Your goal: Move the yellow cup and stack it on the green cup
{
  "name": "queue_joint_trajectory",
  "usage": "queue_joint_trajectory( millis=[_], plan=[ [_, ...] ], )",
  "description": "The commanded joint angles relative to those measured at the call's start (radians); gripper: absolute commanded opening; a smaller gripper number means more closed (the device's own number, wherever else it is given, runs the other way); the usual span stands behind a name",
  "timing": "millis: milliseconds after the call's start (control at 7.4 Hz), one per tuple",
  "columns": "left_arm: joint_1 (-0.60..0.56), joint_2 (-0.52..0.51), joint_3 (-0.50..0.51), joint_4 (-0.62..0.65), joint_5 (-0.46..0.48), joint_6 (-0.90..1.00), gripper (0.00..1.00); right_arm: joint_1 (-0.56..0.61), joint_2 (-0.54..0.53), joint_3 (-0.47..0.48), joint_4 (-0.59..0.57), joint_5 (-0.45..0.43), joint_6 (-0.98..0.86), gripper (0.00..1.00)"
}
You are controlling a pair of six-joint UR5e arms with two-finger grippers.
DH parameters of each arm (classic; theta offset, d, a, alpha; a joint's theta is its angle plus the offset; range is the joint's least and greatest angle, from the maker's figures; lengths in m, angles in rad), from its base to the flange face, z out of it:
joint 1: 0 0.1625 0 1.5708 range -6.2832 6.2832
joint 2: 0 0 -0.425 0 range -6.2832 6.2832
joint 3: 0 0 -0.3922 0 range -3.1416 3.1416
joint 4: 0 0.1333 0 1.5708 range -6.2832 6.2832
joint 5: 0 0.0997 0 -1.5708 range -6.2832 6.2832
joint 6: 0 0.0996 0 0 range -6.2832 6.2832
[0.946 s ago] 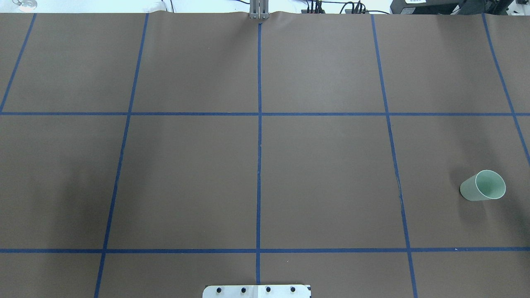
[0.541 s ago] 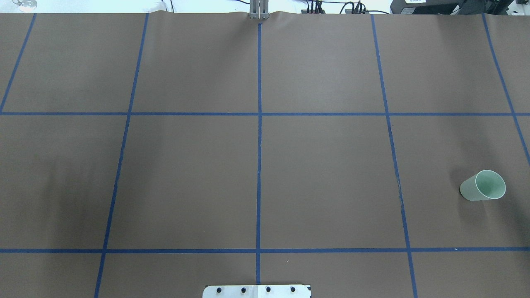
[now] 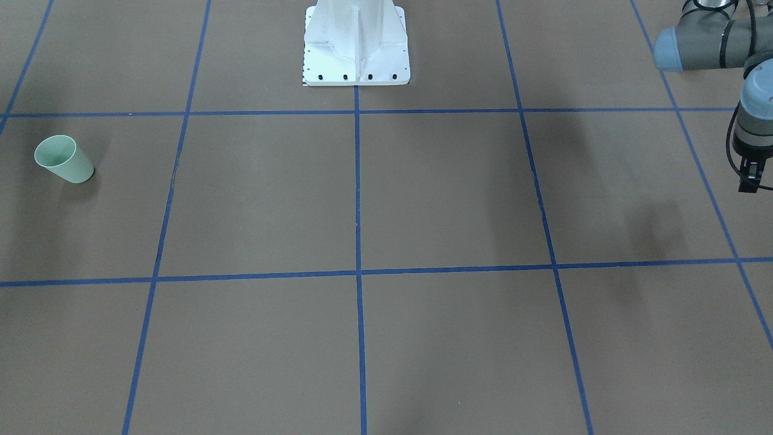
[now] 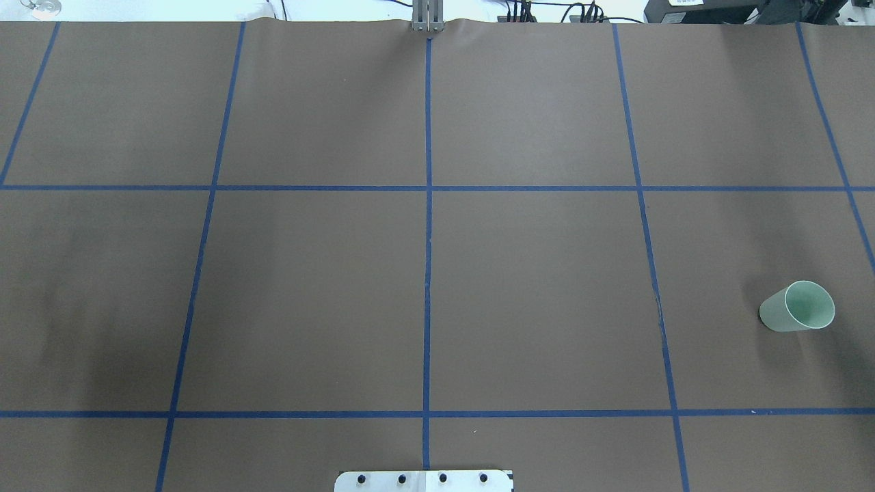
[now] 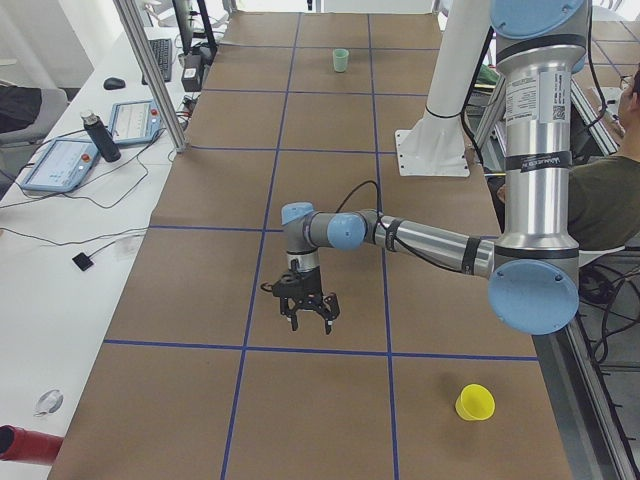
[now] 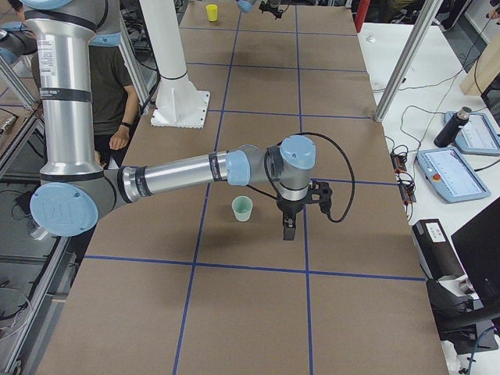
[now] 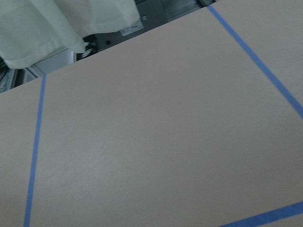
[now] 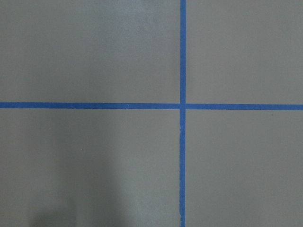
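Note:
The green cup (image 4: 796,306) stands upright near the table's right end; it also shows in the front view (image 3: 63,158) and both side views (image 5: 341,60) (image 6: 243,208). The yellow cup (image 5: 475,402) stands upright at the table's left end near the robot's side, small and far in the right view (image 6: 212,12). It is outside the overhead and front views. My left gripper (image 5: 309,320) hangs over the table, well away from the yellow cup. My right gripper (image 6: 287,233) hangs high over the table, apart from the green cup. The left one is open; I cannot tell the right one's state.
The white robot pedestal (image 3: 356,48) stands at the table's robot-side edge. A seated person (image 5: 600,200) is behind the robot. A side bench with tablets and a bottle (image 5: 100,135) runs along the far edge, with aluminium posts (image 6: 406,62).
The soft shadow on the table's left part has drifted further left in the overhead view. The green cup has not moved.

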Motion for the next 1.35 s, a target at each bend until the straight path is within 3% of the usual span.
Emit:
queue_joint_trajectory(
  millis=[0,541,811,1216],
  plan=[
    [0.077,0.111,-0.028,0.061,0.014,-0.241,0.99,-0.020,0.007,0.011,0.001,0.000,0.000,0.99],
    [0.318,0.259,-0.030,0.063,-0.001,-0.637,0.99,-0.061,0.015,0.018,0.002,-0.003,-0.004,0.99],
    [0.405,0.279,-0.031,0.064,-0.010,-0.794,0.99,-0.061,0.015,0.037,0.001,-0.008,-0.004,0.99],
    [0.507,0.322,-0.022,0.048,-0.134,-0.874,0.99,-0.069,0.016,0.037,0.001,-0.014,-0.010,0.99]
  ],
)
